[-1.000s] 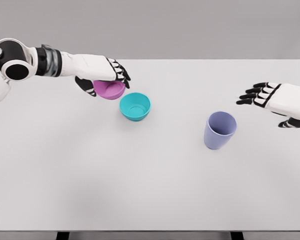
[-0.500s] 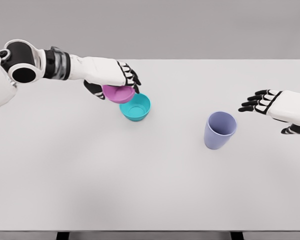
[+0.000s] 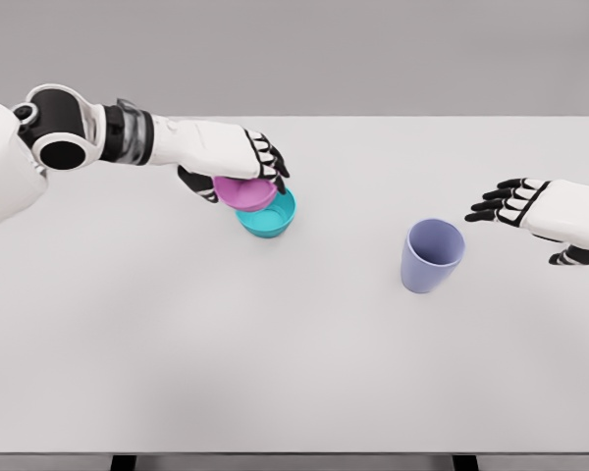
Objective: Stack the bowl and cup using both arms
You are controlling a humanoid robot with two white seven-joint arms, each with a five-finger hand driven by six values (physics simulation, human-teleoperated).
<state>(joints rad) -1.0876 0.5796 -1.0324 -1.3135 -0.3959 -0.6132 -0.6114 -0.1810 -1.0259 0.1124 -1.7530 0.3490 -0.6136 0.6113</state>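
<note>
A small round pink bowl (image 3: 243,192) hangs tilted over the left rim of a teal bowl (image 3: 271,216) on the white table (image 3: 304,363), grasped by the left hand (image 3: 238,160). Right of them stands a lavender cup (image 3: 432,255); beyond it the right hand (image 3: 532,208) hovers, fingers spread, holding nothing.

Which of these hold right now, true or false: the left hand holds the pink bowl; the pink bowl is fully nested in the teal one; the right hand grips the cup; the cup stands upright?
1. The left hand holds the pink bowl. True.
2. The pink bowl is fully nested in the teal bowl. False: it is tilted over the teal bowl's left rim, in the hand's grasp.
3. The right hand grips the purple cup. False: it is open, apart from the cup.
4. The purple cup stands upright on the table. True.
</note>
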